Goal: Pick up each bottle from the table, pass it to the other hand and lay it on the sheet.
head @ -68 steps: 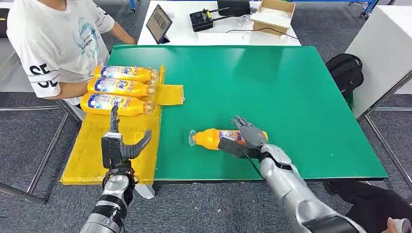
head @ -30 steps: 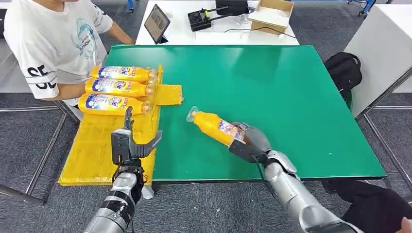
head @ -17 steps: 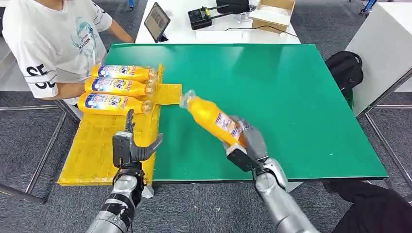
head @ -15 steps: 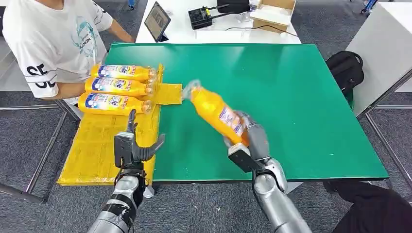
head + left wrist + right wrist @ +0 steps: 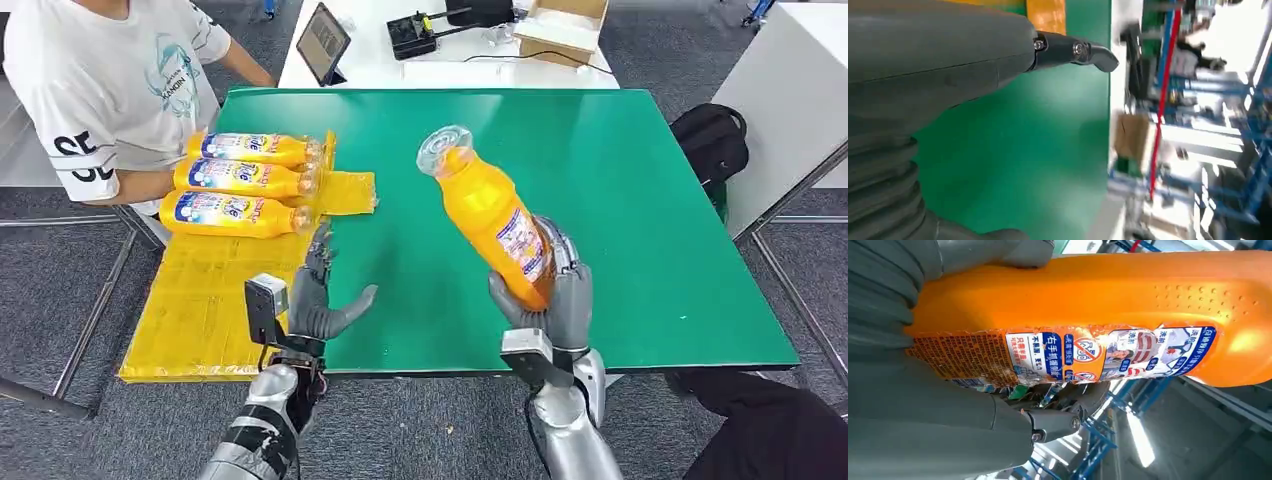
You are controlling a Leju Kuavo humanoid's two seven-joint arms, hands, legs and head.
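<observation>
I have the right hand [image 5: 548, 300] wrapped around the lower half of the orange bottle [image 5: 490, 215], lifted clear of the green table [image 5: 620, 200], cap tipped toward 11 o'clock. The left hand [image 5: 318, 300] waits at about 9 o'clock from it, fingers spread wide, palm turned toward the bottle, holding nothing. For a clean pass I judge the left hand should close on the bare upper body below the cap, and the right should let go only once that grip is firm. The near table edge lies just below both hands, so I would keep the pass over the table. The green between the hands is open. Farther off at 10 o'clock, three bottles [image 5: 245, 180] lie on the yellow sheet [image 5: 190, 310], with bare sheet nearer me for this one
</observation>
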